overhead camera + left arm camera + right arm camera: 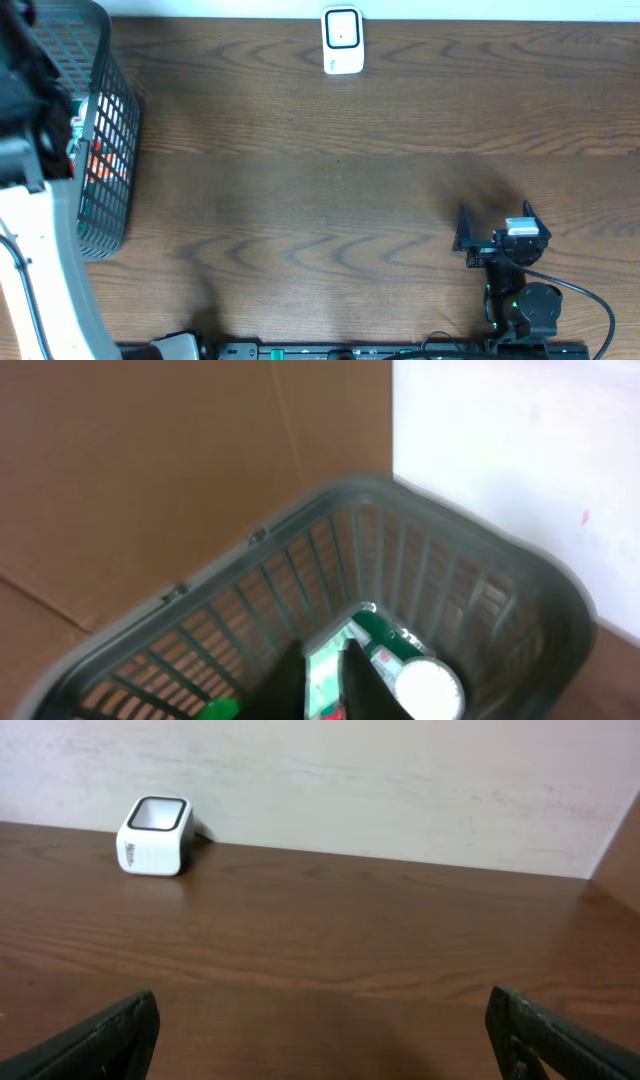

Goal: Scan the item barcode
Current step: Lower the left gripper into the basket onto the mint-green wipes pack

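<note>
Item: no one item is marked out. The candidates all lie on the floor of the basket (pixel 118 120), bunched toward one corner.
Pack: a white-and-green pack (pixel 325 685) lies low in the basket, below the left gripper (pixel 327 660).
Round item: a round white item (pixel 428 688) lies just beside the pack.
Left fingers: they sit close together, but the wrist view is blurred and cut off low. I cannot tell whether they are pinching the pack or are slack.
Nearer arm: the left arm, held high above the basket. The item lies straight ahead of and below its fingertips.
Right fingers: the right gripper (pixel 497 228) is spread wide with nothing between its fingers, low over the table (pixel 320 200) and well apart from the basket.
Scanner: the white scanner (pixel 342 40) stands at the table's far edge, well apart from the basket, window facing up.
Step in hand: probably picking an item from the basket. Nothing has been presented to the scanner yet.
Coming move: it likely turns on a firm hold across the pack's narrow side. The lift must then clear the basket wall before carrying toward the scanner.
</note>
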You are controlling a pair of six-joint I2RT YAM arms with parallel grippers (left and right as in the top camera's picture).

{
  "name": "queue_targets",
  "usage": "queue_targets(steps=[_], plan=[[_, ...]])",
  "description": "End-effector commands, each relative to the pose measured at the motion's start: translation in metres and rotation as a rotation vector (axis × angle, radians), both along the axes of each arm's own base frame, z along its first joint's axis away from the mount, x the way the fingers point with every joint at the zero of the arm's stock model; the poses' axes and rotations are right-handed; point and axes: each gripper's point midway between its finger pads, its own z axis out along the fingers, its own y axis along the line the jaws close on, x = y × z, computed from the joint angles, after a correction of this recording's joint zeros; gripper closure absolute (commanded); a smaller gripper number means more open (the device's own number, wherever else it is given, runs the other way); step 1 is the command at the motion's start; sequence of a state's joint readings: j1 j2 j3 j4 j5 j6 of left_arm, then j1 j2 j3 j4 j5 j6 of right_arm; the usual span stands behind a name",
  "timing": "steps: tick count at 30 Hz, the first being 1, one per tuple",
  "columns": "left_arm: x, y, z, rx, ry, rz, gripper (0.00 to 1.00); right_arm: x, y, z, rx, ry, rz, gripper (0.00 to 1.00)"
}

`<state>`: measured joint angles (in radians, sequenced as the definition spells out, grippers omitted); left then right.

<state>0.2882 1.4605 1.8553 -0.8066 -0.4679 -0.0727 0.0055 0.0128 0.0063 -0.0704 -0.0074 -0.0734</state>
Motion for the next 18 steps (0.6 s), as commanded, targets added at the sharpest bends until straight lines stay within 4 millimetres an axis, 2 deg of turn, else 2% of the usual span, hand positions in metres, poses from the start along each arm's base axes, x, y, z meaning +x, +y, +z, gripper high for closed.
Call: queue_targets(steps=[1,5,11,13,18], plan=[[0.016,0.011,-0.027,-0.148,0.011,-0.125,0.71,0.0,0.002,-0.001,-0.01,0.004,0.008,0.01],[0.014,0.049,-0.063,-0.297,0.02,-0.097,0.53,0.0,0.002,-0.001,-0.01,0.004,0.008,0.01],[0.006,0.088,-0.103,-0.451,0.03,-0.081,0.26,0.0,0.002,-0.001,-0.01,0.004,0.008,0.01],[0.006,0.093,-0.122,-0.497,0.064,-0.086,0.22,0.0,0.002,-0.001,-0.01,0.004,0.008,0.01],[0.014,0.091,-0.168,-0.621,0.142,-0.098,0.21,0.0,0.002,-0.001,-0.01,0.004,0.008,0.01]])
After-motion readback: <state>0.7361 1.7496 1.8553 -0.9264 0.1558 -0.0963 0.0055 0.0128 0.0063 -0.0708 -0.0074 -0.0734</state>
